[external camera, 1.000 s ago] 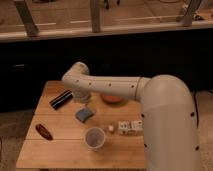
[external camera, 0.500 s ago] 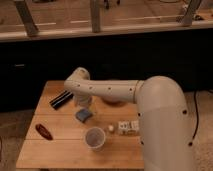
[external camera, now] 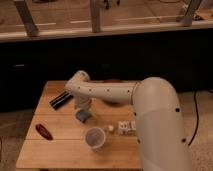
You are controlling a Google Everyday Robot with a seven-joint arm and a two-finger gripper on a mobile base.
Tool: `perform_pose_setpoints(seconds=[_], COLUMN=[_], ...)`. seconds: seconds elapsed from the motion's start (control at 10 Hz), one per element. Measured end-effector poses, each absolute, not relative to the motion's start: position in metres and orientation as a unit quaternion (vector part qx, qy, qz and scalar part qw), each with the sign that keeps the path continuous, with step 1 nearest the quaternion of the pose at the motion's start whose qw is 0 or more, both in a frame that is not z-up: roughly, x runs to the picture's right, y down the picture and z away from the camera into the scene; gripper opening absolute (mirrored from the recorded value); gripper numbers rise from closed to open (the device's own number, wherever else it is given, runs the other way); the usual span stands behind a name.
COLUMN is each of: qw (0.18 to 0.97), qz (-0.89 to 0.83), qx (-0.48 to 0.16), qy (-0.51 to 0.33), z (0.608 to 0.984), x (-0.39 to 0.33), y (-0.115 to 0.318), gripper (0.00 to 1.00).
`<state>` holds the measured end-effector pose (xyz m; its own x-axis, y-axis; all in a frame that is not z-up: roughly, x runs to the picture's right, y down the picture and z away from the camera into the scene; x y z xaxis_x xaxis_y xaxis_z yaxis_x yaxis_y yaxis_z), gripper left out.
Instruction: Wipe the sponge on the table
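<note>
I see the tool (external camera: 83, 106) spread, right over the sponge (external camera: 83, 116) mid-tabletop (external camera: 60, 150); cup (external camera: 94, 138) nearer front edge, bar (external camera: 61, 99) toward back-left corner

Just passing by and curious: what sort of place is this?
Likely an office or lab break area: wooden table, cup and box, large windows behind. The gripper hovers over the sponge.

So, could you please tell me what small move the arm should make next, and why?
Probably lower a little and close on the sponge: the gripper hangs open right above it on the table, and the sponge looks not yet gripped.
</note>
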<state>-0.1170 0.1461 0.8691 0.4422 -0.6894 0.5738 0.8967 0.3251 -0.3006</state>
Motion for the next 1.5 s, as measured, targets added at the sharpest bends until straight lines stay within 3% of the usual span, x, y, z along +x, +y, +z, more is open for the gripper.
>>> perform_pose_setpoints(seconds=[0.3, 1.1, 1.5], qw=[0.794, 0.801, 0.81], qz=[-0.498, -0.488, -0.477], qx=[-0.301, -0.296, -0.286], qy=[-0.175, -0.183, -0.183], z=[0.875, 0.883, 0.881], x=[-0.12, -0.113, -0.102], y=[0.151, 0.151, 0.152], gripper=[0.79, 0.06, 0.04])
